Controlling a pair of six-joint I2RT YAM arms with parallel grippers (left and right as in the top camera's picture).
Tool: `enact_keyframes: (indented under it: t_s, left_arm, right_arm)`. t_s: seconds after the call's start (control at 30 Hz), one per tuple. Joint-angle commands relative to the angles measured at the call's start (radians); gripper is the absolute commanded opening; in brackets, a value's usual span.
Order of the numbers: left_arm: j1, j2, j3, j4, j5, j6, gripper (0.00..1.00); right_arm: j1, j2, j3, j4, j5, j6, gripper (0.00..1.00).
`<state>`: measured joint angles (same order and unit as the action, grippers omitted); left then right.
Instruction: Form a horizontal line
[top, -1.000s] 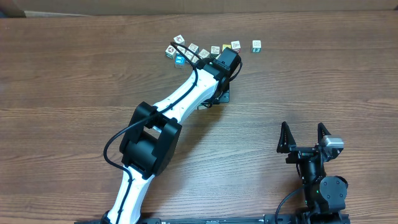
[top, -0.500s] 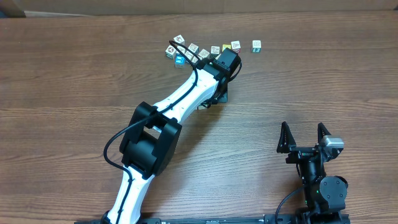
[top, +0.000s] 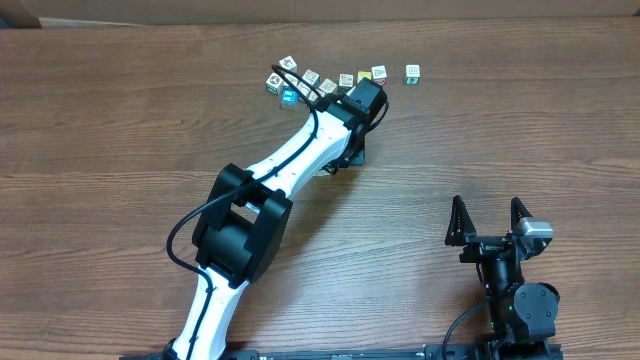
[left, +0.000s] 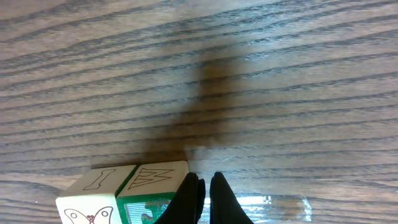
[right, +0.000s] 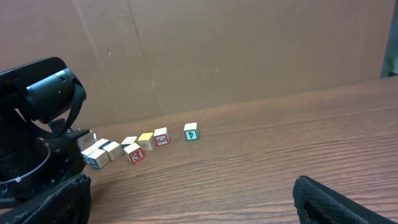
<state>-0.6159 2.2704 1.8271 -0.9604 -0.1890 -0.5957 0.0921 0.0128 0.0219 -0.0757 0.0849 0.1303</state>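
Right, L arm's stretched to the far side of the table (top: 120, 130). L fingers (left: 221, 202) are pressed together, nothing pinched, tips down at the wood. Wrist cam: green cube (left: 152, 186) sits right against them on the picture's left, and a white cube (left: 93, 199) butts up to it further out. Overhead, the row (top: 379, 73) runs left-to-right along the far edge, just beyond the L wrist. Its end cube (top: 412, 72) stands off w/ a gap. The cluster (top: 295, 80) is bunched at the other end. R fingers (top: 457, 225) are spread wide and empty at the near edge, well apart. L's clearly nearer, so prob. a sideways nudge along the row's axis next.
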Motion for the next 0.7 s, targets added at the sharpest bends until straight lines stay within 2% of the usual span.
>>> enact_keyframes:
  t_s: [0.0, 0.27, 0.43, 0.67]
  left_arm:
    - [-0.004, -0.034, -0.01, -0.007, -0.032, -0.002, 0.04]
    - [-0.005, -0.034, -0.01, 0.011, -0.031, -0.002, 0.04]
    - [-0.006, -0.034, -0.007, 0.058, -0.02, 0.042, 0.04]
    - [0.02, -0.049, 0.089, 0.016, -0.02, 0.043, 0.04]
  right_arm:
    - [-0.003, -0.01, -0.014, 0.003, -0.001, -0.005, 1.0]
    - [-0.003, -0.01, -0.014, 0.003, -0.001, -0.005, 1.0]
    - [-0.003, -0.01, -0.014, 0.003, -0.001, -0.005, 1.0]
    - [-0.003, -0.01, -0.014, 0.003, -0.001, -0.005, 1.0]
